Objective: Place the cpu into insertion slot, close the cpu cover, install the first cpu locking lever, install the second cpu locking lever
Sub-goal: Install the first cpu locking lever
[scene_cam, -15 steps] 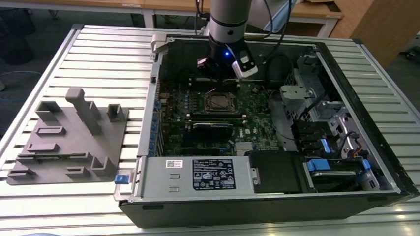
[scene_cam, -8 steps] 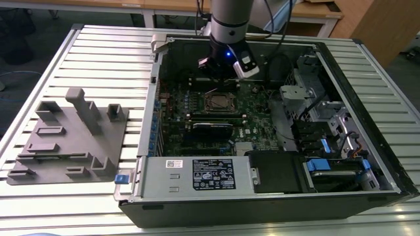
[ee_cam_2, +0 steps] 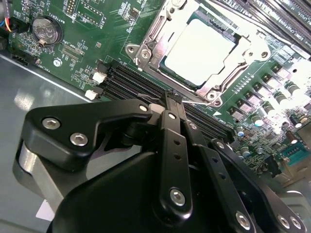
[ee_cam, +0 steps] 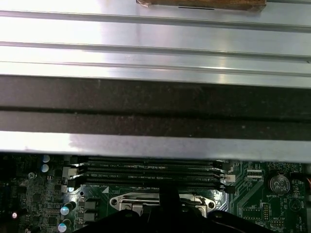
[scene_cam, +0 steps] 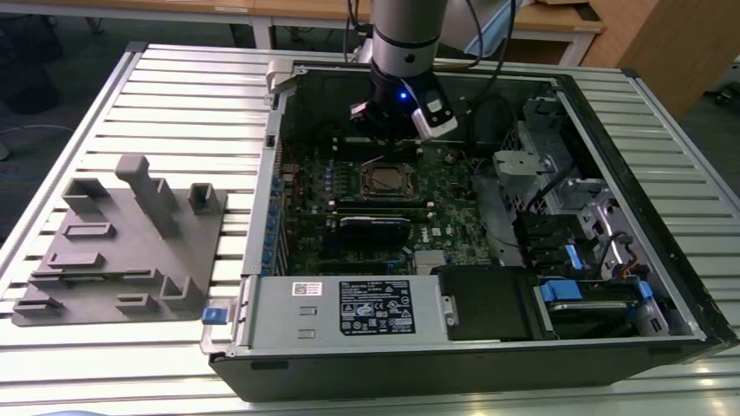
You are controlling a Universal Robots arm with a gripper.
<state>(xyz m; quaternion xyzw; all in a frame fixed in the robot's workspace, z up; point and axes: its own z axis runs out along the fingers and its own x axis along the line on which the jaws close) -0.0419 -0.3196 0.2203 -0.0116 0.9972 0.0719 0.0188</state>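
Observation:
The cpu [ee_cam_2: 199,46] lies flat in the insertion slot [scene_cam: 387,180], its pale metal top showing. The silvery cpu cover [ee_cam_2: 146,51] is folded down around it as a frame. My gripper [ee_cam_2: 171,97] is shut, its black fingertips pressed together at the slot's edge nearest the memory slots. A thin wire locking lever [ee_cam_2: 199,103] runs along that edge right at the fingertips; I cannot tell whether it is pinched or only touched. In the exterior view the gripper [scene_cam: 391,140] hangs low inside the case just beyond the slot. In the first wrist view the slot's rim [ee_cam: 126,201] peeks out beside the dark finger [ee_cam: 167,196].
Long black memory slots [ee_cam_2: 124,82] lie between the gripper and the case wall [ee_cam: 155,111]. A coin battery [ee_cam_2: 44,30] sits on the green board. Drive bays and cables [scene_cam: 555,199] fill the exterior view's right. A grey fixture block [scene_cam: 121,238] stands outside the case on the slatted table.

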